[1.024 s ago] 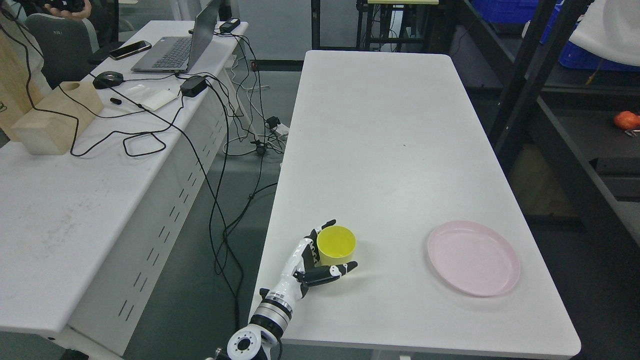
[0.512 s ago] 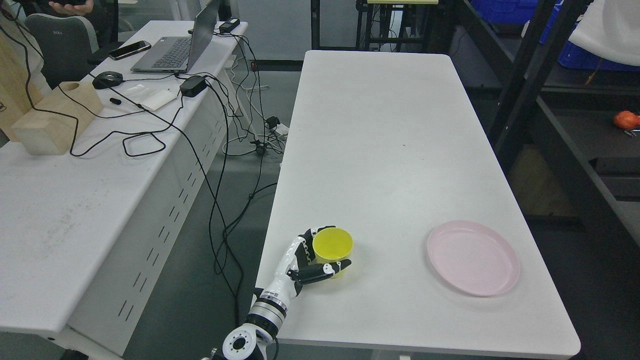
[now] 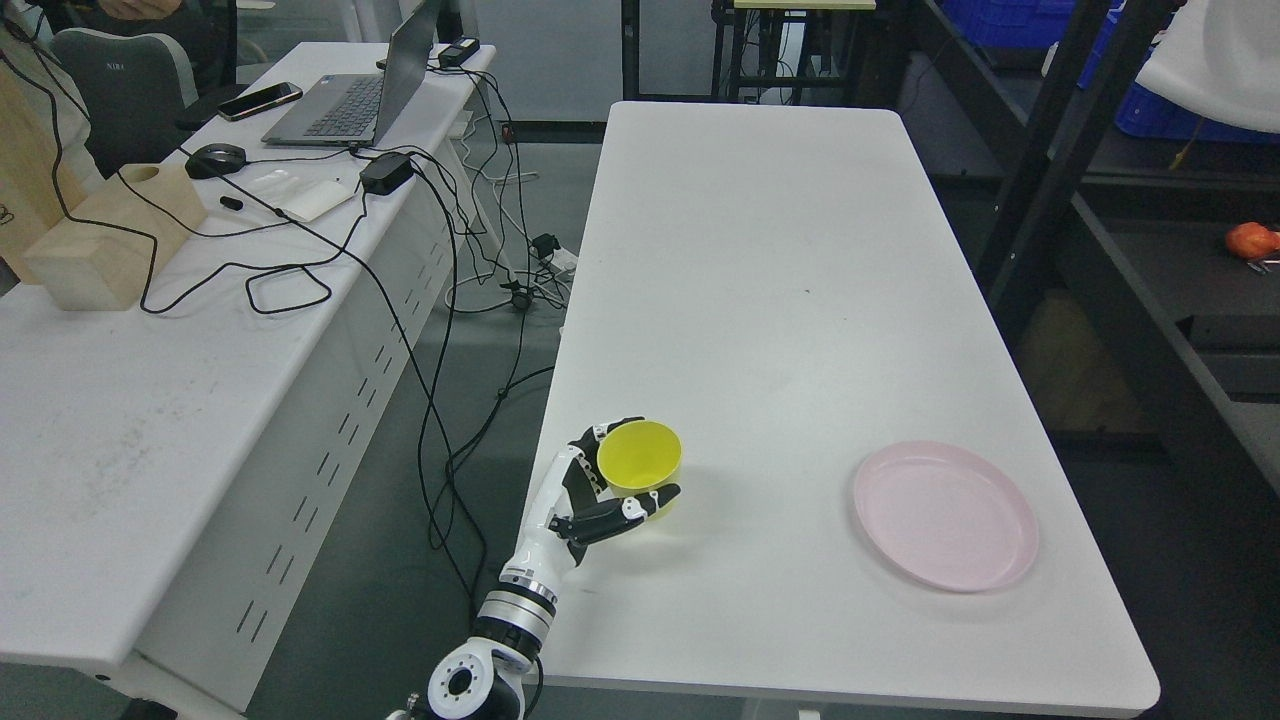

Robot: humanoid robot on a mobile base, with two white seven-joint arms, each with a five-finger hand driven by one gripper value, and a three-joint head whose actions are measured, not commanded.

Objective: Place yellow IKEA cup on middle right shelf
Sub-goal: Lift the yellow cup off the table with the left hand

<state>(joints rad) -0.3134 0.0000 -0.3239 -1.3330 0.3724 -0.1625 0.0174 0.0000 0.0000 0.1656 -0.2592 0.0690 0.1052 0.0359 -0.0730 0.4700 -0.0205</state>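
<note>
- Near the table's [image 3: 760, 300] front left corner, the left hand [image 3: 590, 490] grasps the cup [image 3: 640, 462]: thumb across the near wall, fingers [image 3: 600, 432] curled round the far side
- Cup is upright, mouth open to the camera, close to the table's left edge; whether its base touches the top I cannot tell
- Left arm comes up from the bottom edge, crossing the front left edge of the table
- Plate [image 3: 945, 515] lies near the front right edge, well apart from the cup, with bare white top between them
- Beyond the cup the tabletop runs clear to its far edge
- Dark shelf frame [image 3: 1060, 150] stands just beside the table's right edge
- Cables [image 3: 440, 330] hang in the gap between the table and the desk [image 3: 130, 420] on the left
</note>
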